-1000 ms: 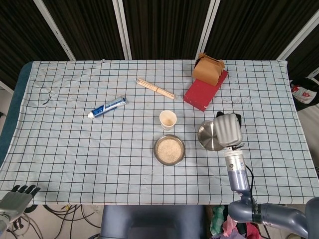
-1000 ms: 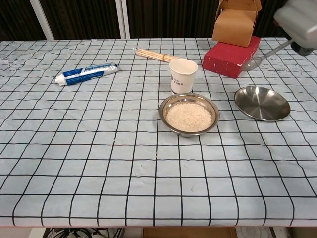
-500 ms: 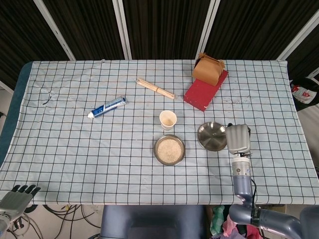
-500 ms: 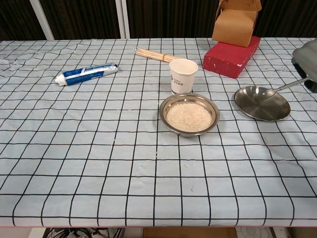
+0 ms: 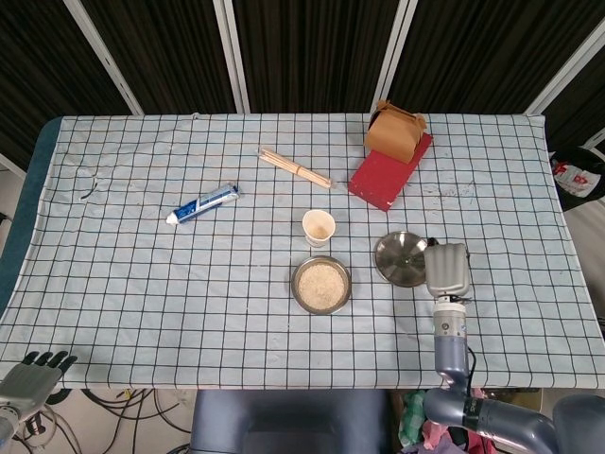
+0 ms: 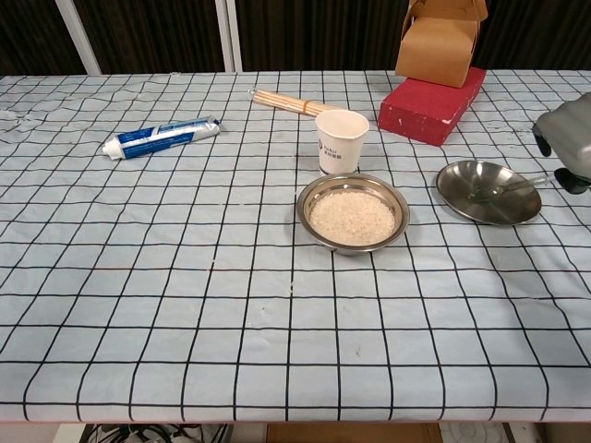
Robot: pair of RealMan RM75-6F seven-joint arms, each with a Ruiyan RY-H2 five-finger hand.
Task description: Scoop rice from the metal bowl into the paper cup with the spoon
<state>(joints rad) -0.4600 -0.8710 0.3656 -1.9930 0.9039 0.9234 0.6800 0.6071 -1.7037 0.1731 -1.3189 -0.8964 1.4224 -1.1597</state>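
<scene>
checked tablecloth (image 5: 142, 274), rice bowl (image 5: 321, 285), cup (image 5: 319, 227), shallow dish (image 5: 401, 257), toothpaste (image 5: 202, 203), chopsticks (image 5: 295, 167), red box (image 5: 388, 175)

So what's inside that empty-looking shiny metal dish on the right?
The shallow metal dish holds a metal spoon, its bowl resting inside. The handle runs toward the right hand; whether the hand grips it is hidden at the frame edge.

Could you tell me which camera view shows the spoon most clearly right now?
The chest view: the spoon shows there, its bowl end lying in the shallow metal dish and its handle running to the right hand. In the head view the right hand hides it.
</scene>
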